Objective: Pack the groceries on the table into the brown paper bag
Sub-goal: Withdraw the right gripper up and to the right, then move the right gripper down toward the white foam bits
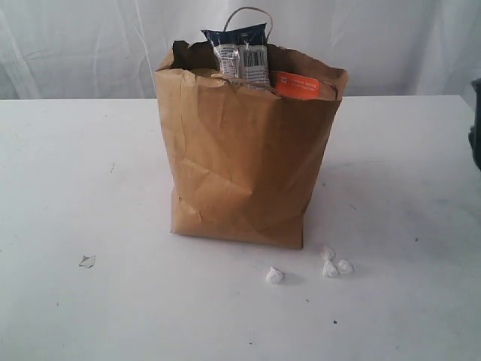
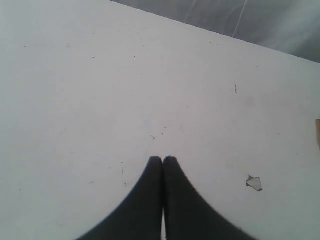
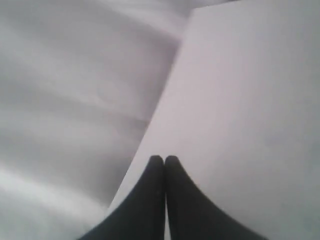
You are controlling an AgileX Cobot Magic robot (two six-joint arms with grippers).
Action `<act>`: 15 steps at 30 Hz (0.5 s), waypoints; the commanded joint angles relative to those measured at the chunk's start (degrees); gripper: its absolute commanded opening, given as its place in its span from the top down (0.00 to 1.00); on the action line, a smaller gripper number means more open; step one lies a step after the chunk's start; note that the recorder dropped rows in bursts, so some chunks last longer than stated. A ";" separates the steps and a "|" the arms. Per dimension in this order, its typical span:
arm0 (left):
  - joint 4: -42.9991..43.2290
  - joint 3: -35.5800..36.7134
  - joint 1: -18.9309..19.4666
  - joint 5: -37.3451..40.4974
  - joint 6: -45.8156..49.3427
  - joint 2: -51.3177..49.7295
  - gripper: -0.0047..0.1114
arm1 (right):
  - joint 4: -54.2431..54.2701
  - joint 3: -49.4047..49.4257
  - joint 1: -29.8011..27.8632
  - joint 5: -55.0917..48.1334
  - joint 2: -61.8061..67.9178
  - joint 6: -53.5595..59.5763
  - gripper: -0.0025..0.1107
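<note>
Brown paper bag (image 1: pixel 240 165) stands filled; left tool (image 2: pixel 163 159) and right tool (image 3: pixel 164 158) closed.

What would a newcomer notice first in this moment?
The brown paper bag stands upright in the middle of the white table, with a navy packet and an orange-labelled pouch poking out of its top. A few small white crumpled bits lie on the table just in front of the bag. The left fingers and right fingers are closed on nothing.
</note>
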State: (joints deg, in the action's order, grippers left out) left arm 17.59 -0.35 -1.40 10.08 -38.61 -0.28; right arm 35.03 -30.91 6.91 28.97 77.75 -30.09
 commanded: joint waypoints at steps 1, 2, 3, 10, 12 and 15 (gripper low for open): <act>0.20 0.35 0.18 0.03 0.03 0.28 0.96 | -47.58 -4.97 -7.24 -18.31 -0.35 -25.19 0.98; 0.20 0.35 0.18 0.03 0.03 0.28 0.96 | -56.77 -6.58 -7.83 -22.94 -0.36 -26.07 0.98; 0.20 0.35 0.18 0.03 0.03 0.28 0.96 | -64.79 -8.03 -7.97 -27.56 -0.36 -26.06 0.98; 0.20 0.35 0.18 0.03 0.03 0.28 0.96 | -69.48 -10.69 -3.99 -42.67 -1.91 -0.53 0.98; 0.20 0.35 0.18 0.03 0.03 0.28 0.96 | -62.95 -10.69 -3.04 -45.38 -1.39 12.35 0.98; 0.20 0.35 0.18 0.03 0.03 0.28 0.96 | -53.50 -10.69 -2.90 -50.72 0.67 27.55 0.98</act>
State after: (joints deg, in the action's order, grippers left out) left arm 17.59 -0.35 -1.40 10.08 -38.61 -0.28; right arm -26.36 -41.48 3.70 -16.71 76.96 -16.48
